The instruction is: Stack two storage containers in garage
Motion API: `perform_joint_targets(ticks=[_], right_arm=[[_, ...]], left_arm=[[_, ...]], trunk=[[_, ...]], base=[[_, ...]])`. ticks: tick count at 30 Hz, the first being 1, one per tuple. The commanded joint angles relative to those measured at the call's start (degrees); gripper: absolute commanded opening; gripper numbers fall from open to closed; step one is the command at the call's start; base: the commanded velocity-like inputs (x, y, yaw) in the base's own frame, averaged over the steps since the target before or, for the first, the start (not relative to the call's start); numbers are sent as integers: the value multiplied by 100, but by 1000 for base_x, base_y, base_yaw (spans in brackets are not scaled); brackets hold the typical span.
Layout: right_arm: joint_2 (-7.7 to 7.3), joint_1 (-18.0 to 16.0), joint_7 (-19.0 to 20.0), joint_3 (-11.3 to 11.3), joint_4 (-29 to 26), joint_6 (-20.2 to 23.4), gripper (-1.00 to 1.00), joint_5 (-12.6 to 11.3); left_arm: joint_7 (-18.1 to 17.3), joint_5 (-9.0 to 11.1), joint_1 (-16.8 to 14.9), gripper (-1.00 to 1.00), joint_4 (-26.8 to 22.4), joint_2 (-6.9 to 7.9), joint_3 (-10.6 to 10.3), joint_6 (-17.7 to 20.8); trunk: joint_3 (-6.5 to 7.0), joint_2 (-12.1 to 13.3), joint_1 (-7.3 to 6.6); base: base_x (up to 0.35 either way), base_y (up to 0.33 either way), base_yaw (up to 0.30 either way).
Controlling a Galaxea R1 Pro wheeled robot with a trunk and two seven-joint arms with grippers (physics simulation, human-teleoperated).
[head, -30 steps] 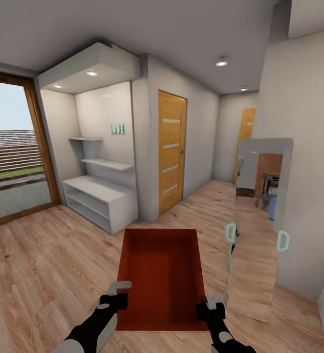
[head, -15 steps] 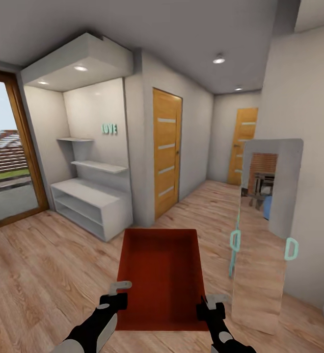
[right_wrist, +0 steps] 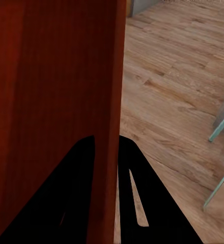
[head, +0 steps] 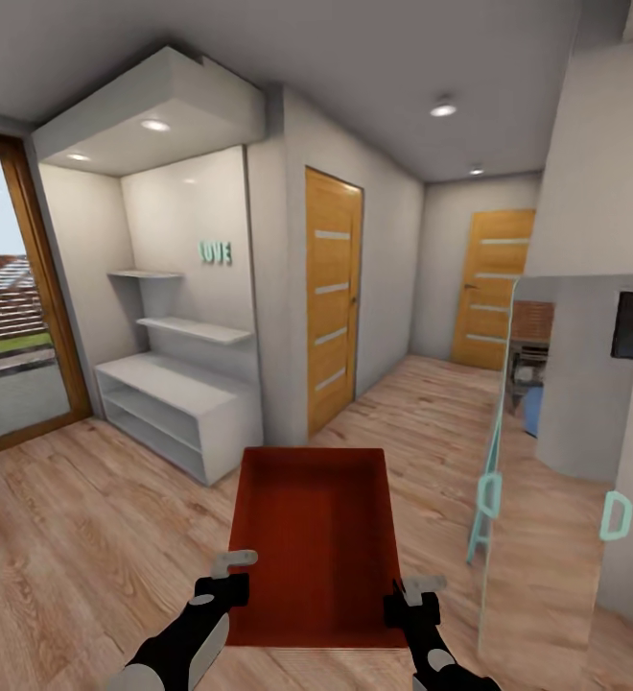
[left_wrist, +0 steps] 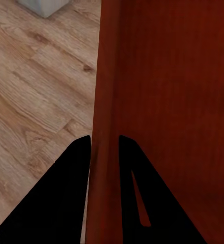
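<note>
I carry one red-orange open-top storage container (head: 316, 537) level in front of me, above a light wood plank floor (head: 86, 518). My left gripper (head: 232, 576) is shut on its left wall near the front corner; in the left wrist view the two dark fingers (left_wrist: 76, 168) straddle the thin red wall (left_wrist: 104, 127). On the opposite side, my right gripper (head: 410, 595) is shut on the right wall, which runs between its fingers (right_wrist: 130, 173) in the right wrist view as a red edge (right_wrist: 114, 101). The box is empty.
A white shelving niche (head: 177, 403) stands ahead on the left beside a glass door (head: 10, 317). A wooden door (head: 334, 297) faces the hallway, another wooden door (head: 494, 288) closes its far end. A tall mirror panel (head: 547, 461) with teal handles stands close on my right.
The whole view has shifted: the mirror panel slid right and nearer, and the far hallway door came more into sight. The container and both grippers keep the same place in the picture.
</note>
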Motion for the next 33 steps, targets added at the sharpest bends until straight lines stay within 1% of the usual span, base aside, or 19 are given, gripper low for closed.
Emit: perform_joint_targets(ticks=[1, 6, 28, 33], right_arm=[[-25, -9, -388, -4, -4, -344, -100, -61], [-25, -9, -388, -5, -4, -347, -100, -67], [-25, -9, -388, -5, -4, -343, -100, -96], [-25, -9, -388, -5, -4, -343, -100, -108]], left_arm=[[93, 68, 0, -100, 13, 12, -51, 38], [93, 68, 0, -100, 13, 12, -50, 38], [93, 67, 0, -100, 13, 12, -55, 35], [93, 63, 0, -100, 13, 12, -57, 33]], trunk=[[-10, -7, 5], [-10, -7, 5], [-10, -7, 5], [-10, -7, 5]], base=[[322, 138, 0], [321, 138, -101], [321, 138, -275], [321, 138, -105]])
